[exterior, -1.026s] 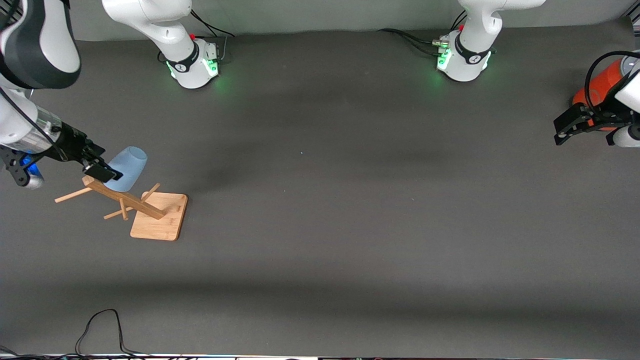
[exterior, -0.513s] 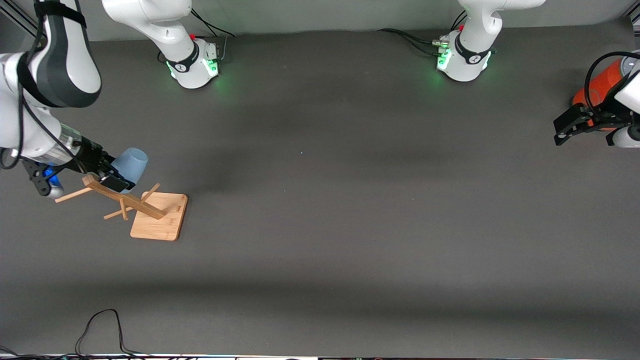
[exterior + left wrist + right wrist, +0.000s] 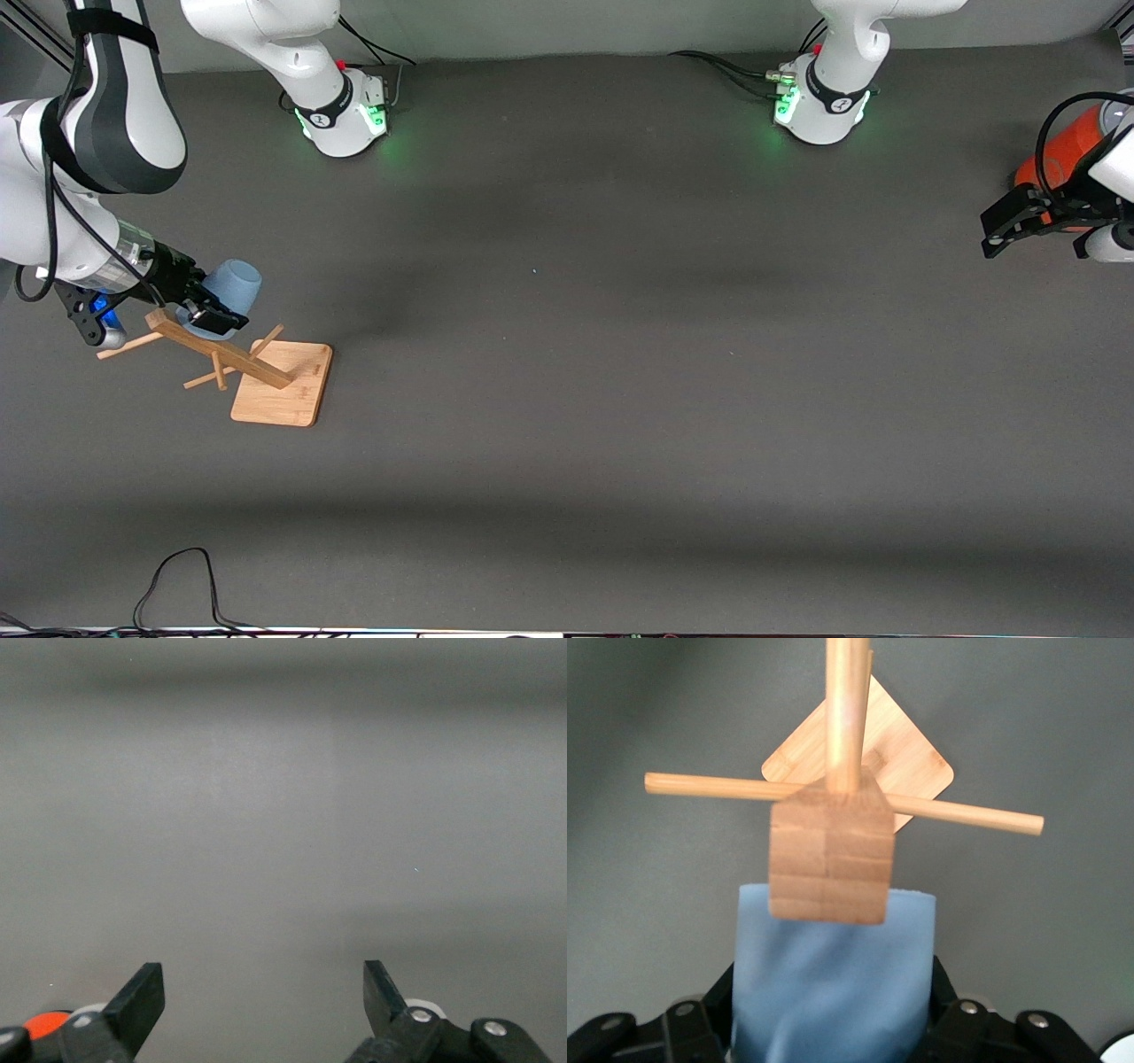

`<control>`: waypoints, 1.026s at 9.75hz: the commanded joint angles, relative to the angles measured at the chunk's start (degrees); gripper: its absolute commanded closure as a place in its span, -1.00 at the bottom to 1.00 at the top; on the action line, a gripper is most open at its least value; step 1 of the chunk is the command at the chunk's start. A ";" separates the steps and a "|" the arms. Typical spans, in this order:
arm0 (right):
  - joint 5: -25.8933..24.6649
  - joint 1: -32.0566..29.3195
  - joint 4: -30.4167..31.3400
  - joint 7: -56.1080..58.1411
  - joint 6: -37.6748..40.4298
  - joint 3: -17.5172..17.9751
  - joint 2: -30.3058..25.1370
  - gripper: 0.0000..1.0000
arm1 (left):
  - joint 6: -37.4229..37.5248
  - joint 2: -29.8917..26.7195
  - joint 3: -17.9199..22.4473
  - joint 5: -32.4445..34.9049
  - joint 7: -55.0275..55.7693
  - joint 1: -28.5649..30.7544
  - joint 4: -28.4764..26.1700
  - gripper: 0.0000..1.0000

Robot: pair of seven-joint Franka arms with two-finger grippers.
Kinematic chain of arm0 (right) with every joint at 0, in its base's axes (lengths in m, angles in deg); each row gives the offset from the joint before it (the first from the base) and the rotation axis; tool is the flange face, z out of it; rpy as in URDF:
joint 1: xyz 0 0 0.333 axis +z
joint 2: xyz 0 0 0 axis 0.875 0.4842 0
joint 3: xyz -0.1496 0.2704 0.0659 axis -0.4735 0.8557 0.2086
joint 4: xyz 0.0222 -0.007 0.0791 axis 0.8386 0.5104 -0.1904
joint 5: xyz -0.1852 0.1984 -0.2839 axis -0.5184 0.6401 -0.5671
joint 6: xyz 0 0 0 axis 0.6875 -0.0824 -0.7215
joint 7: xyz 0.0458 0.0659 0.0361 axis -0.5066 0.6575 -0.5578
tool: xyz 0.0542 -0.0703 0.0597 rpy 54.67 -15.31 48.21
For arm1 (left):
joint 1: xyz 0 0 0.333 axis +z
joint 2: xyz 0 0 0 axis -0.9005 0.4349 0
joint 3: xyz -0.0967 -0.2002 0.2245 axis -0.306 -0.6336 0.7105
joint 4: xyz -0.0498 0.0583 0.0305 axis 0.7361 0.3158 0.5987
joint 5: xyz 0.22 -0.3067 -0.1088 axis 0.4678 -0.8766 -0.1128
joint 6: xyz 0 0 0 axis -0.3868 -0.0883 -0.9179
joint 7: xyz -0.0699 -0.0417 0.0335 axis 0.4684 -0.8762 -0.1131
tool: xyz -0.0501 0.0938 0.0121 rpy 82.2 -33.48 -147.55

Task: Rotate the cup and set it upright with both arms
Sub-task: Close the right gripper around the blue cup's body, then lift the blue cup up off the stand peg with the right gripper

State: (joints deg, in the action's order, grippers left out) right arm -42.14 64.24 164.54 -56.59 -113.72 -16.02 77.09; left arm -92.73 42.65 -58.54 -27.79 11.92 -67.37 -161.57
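The pale-blue cup (image 3: pixel 234 282) hangs tilted on a peg of a wooden rack (image 3: pixel 221 351) at the right arm's end of the table. My right gripper (image 3: pixel 203 311) is shut on the cup, one black finger on each side of it. The right wrist view shows the cup (image 3: pixel 833 979) filling the space between the jaws of the right gripper (image 3: pixel 833 1014), with the rack's post top (image 3: pixel 830 855) just in front of it. At the left arm's end of the table, my left gripper (image 3: pixel 1034 242) waits above the table, open and holding nothing (image 3: pixel 264 992).
The rack stands on a square wooden base (image 3: pixel 283 385), with thin pegs sticking out to both sides. An orange part of the left arm shows beside the left gripper at the table's edge. A black cable (image 3: pixel 177 580) loops along the table edge nearest the front camera.
The right arm has pushed its gripper in around the cup on the rack and closed its fingers on it. The left arm has not moved.
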 commanded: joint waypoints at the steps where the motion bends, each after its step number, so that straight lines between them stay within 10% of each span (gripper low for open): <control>1: 0.76 0.23 -1.58 0.07 3.14 -0.04 -1.06 -0.32 | 0.05 0.49 -0.10 0.77 -0.08 0.08 0.97 -1.00; 10: 0.85 9.96 -4.23 -2.12 11.59 0.40 -6.33 -0.32 | 0.05 0.58 -0.28 0.60 0.01 -0.01 1.58 -1.00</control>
State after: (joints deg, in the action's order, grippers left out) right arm -41.84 71.83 160.30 -57.50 -103.52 -15.29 72.37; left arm -92.82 42.68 -58.65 -27.78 11.92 -67.37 -161.41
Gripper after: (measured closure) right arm 0.194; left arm 0.000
